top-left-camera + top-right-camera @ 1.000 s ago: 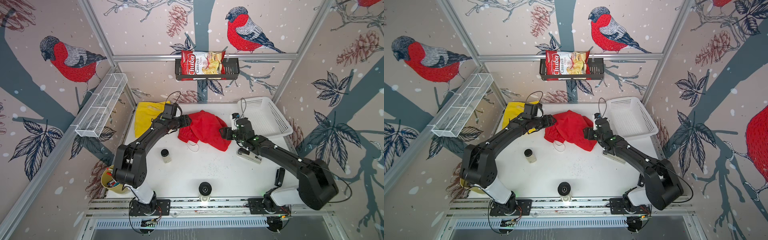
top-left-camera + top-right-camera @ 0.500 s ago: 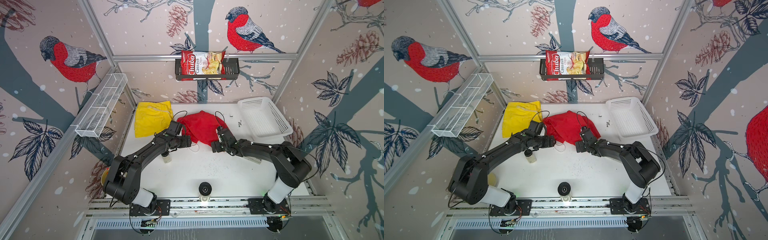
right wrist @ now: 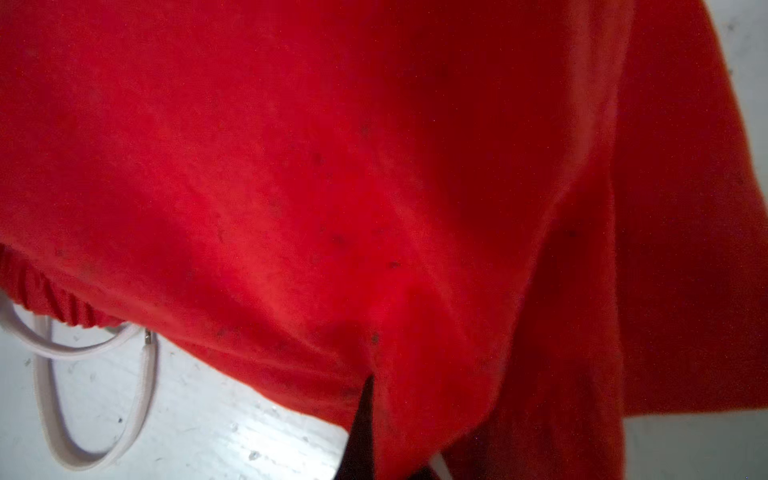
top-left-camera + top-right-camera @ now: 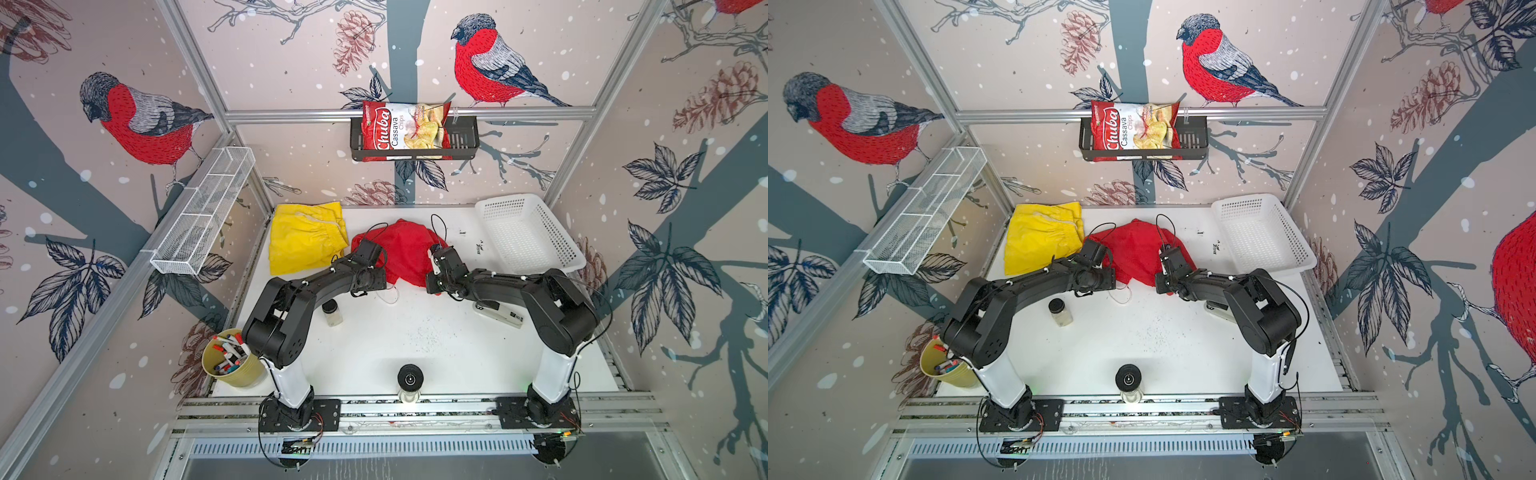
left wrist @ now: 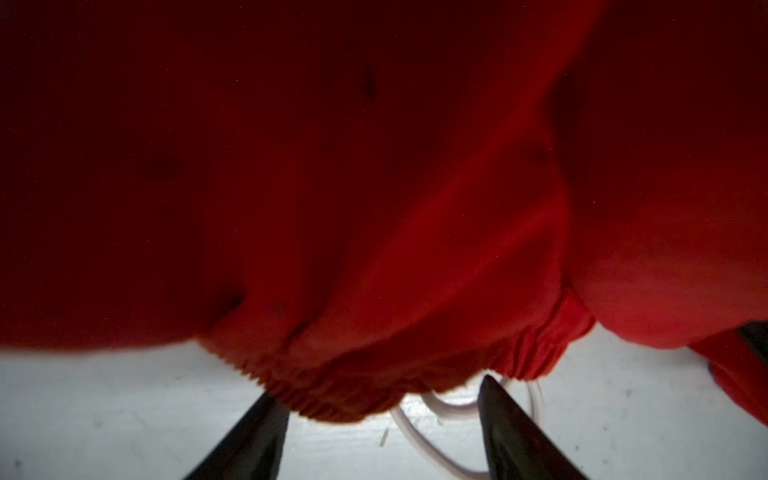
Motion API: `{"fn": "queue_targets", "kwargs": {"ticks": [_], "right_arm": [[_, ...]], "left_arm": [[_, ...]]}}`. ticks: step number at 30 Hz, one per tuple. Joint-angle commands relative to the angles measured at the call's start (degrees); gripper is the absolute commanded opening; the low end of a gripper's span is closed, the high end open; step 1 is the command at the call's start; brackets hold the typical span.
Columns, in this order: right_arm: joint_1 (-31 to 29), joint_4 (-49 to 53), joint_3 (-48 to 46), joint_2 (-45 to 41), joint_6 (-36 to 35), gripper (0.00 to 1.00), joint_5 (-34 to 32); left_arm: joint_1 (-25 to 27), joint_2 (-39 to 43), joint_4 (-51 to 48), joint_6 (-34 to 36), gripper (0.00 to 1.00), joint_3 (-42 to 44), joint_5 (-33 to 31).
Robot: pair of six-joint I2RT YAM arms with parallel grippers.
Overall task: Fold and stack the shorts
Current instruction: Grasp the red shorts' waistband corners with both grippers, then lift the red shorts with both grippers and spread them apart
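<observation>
The red shorts lie crumpled at the middle back of the white table, white drawstring trailing off their near edge. Folded yellow shorts rest to their left. My left gripper is at the red shorts' near left edge, open, the gathered waistband lying between its fingertips. My right gripper is at the near right edge, shut on a fold of red cloth that hides one finger.
A white lattice basket stands at the back right. A small jar sits by the left arm and a stapler-like object under the right arm. A yellow cup of pens is front left, a black knob front centre.
Both grippers moved from above the sides of the red shorts down to their near edge. The right gripper has shut on the cloth. The left jaws narrowed around the waistband.
</observation>
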State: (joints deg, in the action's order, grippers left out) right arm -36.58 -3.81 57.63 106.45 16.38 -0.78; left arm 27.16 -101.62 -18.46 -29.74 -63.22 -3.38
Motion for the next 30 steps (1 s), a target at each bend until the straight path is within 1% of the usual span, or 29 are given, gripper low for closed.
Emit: {"fn": "queue_targets", "kwargs": {"ticks": [1, 6, 7, 10, 13, 18, 25, 28, 30], "right_arm": [[0.77, -1.02, -0.79, -1.33, -0.39, 0.0, 1.43], [3.27, -0.83, -1.8, -5.22, -0.63, 0.0, 2.72], [3.81, -0.69, -1.98, -6.02, -0.49, 0.0, 3.03], [6.57, 0.26, -2.17, -9.49, 0.03, 0.0, 4.44], [9.02, 1.96, -1.71, -14.06, 0.68, 0.0, 2.94], [11.71, 3.22, -0.1, -24.89, 1.79, 0.0, 0.47], [11.74, 6.97, 6.65, -37.24, 1.1, 0.0, -4.52], [11.62, 5.87, 7.48, -43.58, 0.71, 0.0, -8.88], [11.62, 4.81, 8.05, -48.29, 0.66, 0.0, -13.34]], "left_arm": [[0.09, -1.43, 0.8, 0.21, 0.55, -2.4, -3.3], [0.08, -3.63, -1.21, 0.87, 0.04, -6.72, -5.8], [0.09, -3.71, -1.79, 0.95, 0.0, -7.39, -6.23], [0.04, -2.24, -4.34, 1.43, 0.0, -9.38, -8.35], [0.01, 1.58, -7.55, 2.0, 0.0, -11.2, -12.0], [0.07, 12.07, -10.92, 2.62, 0.0, -13.9, -16.89], [0.07, 27.68, -10.88, 4.32, 0.0, -17.28, -18.07], [0.09, 33.07, -11.18, 4.33, 0.0, -18.92, -17.57], [0.08, 36.13, -11.08, 4.34, 0.0, -19.87, -15.98]]}}
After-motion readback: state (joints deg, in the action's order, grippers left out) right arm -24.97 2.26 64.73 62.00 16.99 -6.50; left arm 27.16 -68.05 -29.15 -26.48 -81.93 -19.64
